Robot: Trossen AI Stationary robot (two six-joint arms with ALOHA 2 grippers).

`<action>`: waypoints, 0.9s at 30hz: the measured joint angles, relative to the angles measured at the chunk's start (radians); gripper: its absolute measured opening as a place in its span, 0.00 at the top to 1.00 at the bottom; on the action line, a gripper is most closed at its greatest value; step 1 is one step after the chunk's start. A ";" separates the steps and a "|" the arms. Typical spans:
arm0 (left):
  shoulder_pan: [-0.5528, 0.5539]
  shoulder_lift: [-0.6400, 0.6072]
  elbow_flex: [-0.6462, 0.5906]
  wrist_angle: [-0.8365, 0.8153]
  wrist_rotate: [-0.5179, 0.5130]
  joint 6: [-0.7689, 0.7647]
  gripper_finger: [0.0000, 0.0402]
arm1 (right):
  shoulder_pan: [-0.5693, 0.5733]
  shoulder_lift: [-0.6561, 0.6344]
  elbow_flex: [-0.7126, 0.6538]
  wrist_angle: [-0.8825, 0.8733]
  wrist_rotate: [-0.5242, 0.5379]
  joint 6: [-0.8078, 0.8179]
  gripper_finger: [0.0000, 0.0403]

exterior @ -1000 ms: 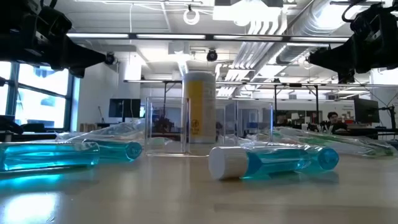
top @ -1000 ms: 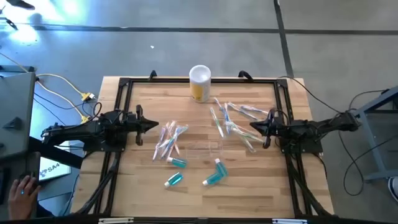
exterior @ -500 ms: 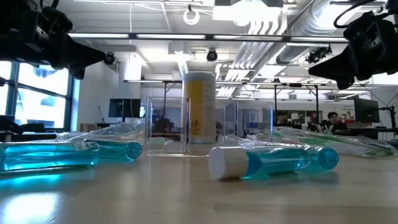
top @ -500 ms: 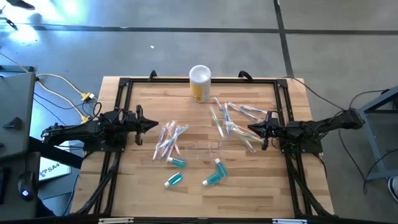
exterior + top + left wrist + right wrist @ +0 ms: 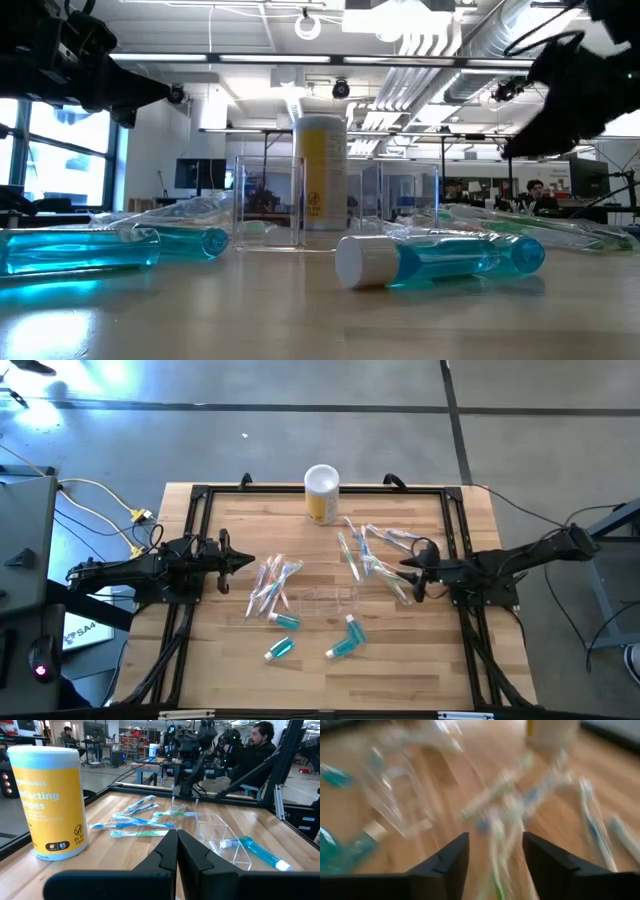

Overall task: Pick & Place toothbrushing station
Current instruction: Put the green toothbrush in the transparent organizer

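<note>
Slim pastel toothbrushes lie flat on the wooden table in two heaps, one left of centre point(image 5: 272, 585) and one at the right point(image 5: 375, 550). Four teal toothpaste tubes with white caps point(image 5: 345, 643) point(image 5: 285, 621) point(image 5: 279, 650) lie nearer the front edge. A clear plastic container point(image 5: 326, 600) stands between the heaps. My right gripper point(image 5: 409, 579) hangs open, tipped down over the right heap's near end point(image 5: 495, 820), touching nothing. My left gripper point(image 5: 247, 561) is shut, level, above the table's left side, short of the left heap.
A yellow wipes canister point(image 5: 321, 493) with a white lid stands at the table's far edge. A black frame point(image 5: 300, 490) runs around the work area. People sit in the room beyond the table point(image 5: 257, 740).
My right gripper has tipped its fingers downward and come down a little, over the right heap of toothbrushes, and has opened. My left gripper has kept still. Nothing on the table has moved.
</note>
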 joint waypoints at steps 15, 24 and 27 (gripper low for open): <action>0.000 0.000 0.000 -0.002 0.000 -0.004 1.00 | -0.091 0.362 0.141 -0.061 -0.069 0.004 0.47; 0.000 0.000 0.000 -0.003 0.000 -0.027 1.00 | -0.141 0.582 0.181 0.045 -0.101 -0.070 0.48; 0.000 0.000 0.000 -0.003 0.000 -0.027 1.00 | -0.157 0.643 0.196 0.052 -0.091 -0.097 0.48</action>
